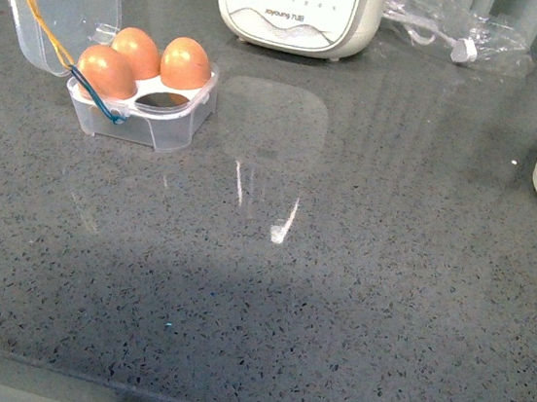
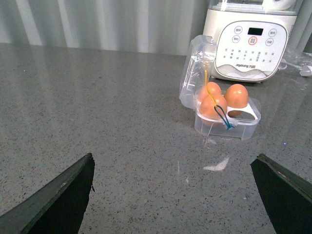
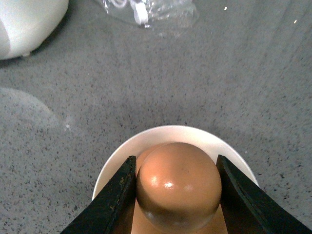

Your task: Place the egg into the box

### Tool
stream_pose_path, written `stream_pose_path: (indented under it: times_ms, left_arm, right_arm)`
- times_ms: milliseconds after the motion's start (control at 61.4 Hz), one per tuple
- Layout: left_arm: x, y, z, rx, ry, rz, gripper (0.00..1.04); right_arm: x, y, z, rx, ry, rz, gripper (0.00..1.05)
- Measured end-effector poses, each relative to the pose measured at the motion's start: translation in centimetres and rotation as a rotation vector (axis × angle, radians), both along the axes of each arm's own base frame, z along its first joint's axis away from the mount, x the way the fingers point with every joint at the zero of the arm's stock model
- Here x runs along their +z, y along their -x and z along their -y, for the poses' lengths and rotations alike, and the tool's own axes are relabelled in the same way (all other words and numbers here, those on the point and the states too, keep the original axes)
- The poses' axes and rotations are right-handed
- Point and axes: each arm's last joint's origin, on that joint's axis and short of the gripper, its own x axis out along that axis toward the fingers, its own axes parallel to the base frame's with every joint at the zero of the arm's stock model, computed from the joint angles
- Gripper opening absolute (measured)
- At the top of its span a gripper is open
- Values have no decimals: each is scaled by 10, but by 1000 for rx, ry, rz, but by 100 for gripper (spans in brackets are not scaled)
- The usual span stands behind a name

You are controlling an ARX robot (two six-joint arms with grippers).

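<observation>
Right wrist view: the right pincer (image 3: 176, 168) has its dark fingers (image 3: 114, 197) pressed to both sides of the smooth orange-brown egg (image 3: 178, 187), directly over the round white bowl (image 3: 146, 140). Whether the egg is clear of the bowl cannot be told. Seen from the front, the bowl stands on the speckled grey surface (image 1: 357, 281), well right of the big cream appliance (image 1: 297, 8) and nearer the camera. The small clear plastic egg box (image 1: 174, 129), lid hinged up, sits left of the appliance and holds three brown eggs (image 1: 135, 52). A crumpled clear plastic bag (image 1: 456, 33) lies just right of the appliance. The left pincer (image 2: 174, 158) hangs spread wide, facing the appliance, gripping nothing.
</observation>
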Motion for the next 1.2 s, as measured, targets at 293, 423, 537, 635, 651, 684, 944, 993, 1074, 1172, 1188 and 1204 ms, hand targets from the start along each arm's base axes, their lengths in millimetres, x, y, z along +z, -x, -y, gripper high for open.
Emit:
stream_pose_path:
  times_ms: [293,423,537,635,651,684,944,993,1074,1172,1188,1204]
  left_arm:
    - [0,0,0,0,0,0,98]
    - [0,0,0,0,0,0,98]
    - [0,0,0,0,0,0,98]
    - [0,0,0,0,0,0,98]
    - [0,0,0,0,0,0,98]
    - [0,0,0,0,0,0,98]
    - [0,0,0,0,0,1,98]
    - [0,0,0,0,0,1,98]
    - [0,0,0,0,0,1,98]
    - [0,0,0,0,0,1,98]
    - [0,0,0,0,0,1,98]
    - [0,0,0,0,0,1,98]
  right_arm:
    - [49,11,-49,193,58,218,41]
    - [53,12,-96,468,59,259,41]
    - [47,12,-123,654,67,255,41]
    - [46,8,-139,748,64,254,41]
    - [46,8,-140,757,62,253,41]
    - [46,6,-144,783,56,254,41]
    - [45,-14,-179,882,-50,253,41]
    - [42,-16,-184,883,-62,246,41]
    - [34,-18,-194,888,-74,226,41]
    - [22,-18,-205,900,-77,192,41]
    - [21,-18,-206,902,-77,189,41]
    - [19,-18,-209,904,-76,180,41]
